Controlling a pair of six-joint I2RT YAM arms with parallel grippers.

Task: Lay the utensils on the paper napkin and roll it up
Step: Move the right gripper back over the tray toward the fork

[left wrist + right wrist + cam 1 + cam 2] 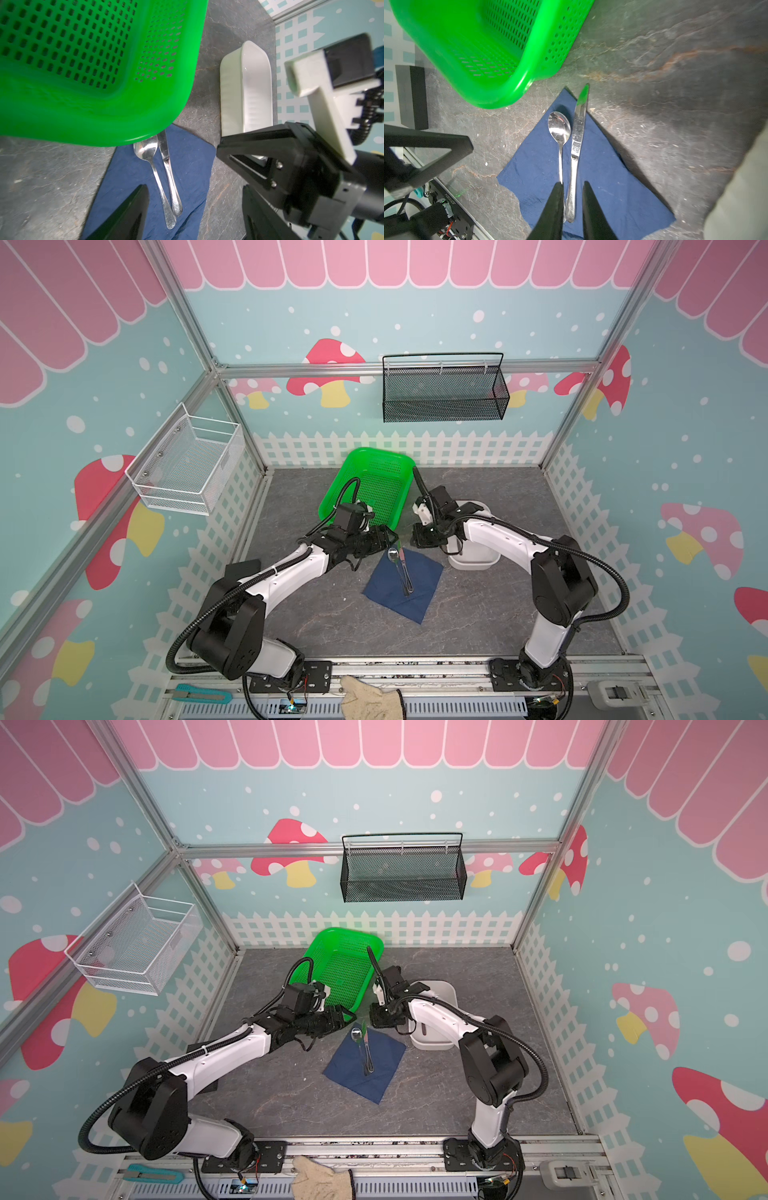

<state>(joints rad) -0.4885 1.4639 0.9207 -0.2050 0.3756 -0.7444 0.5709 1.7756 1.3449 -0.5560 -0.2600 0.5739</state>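
Note:
The navy paper napkin (415, 593) (384, 1052) lies as a diamond on the grey table. Two utensils, a silver spoon (559, 126) (146, 148) and a silver knife (577, 128) (166, 160), lie side by side on it. The knife's tip reaches past the far corner. My right gripper (572, 184) (417, 537) hangs above that corner. Its jaws are a narrow gap apart, and through the gap I see the knife handle lying below. My left gripper (195, 187) (386, 539) hovers wide open at the napkin's far left edge, holding nothing.
A green perforated basket (382, 485) (488, 41) stands tilted just behind the napkin. A white dish (478, 560) (245, 83) sits under the right arm. Wire baskets hang on the back wall (444, 393) and left wall (187, 464). A beige glove (365, 697) lies on the front rail.

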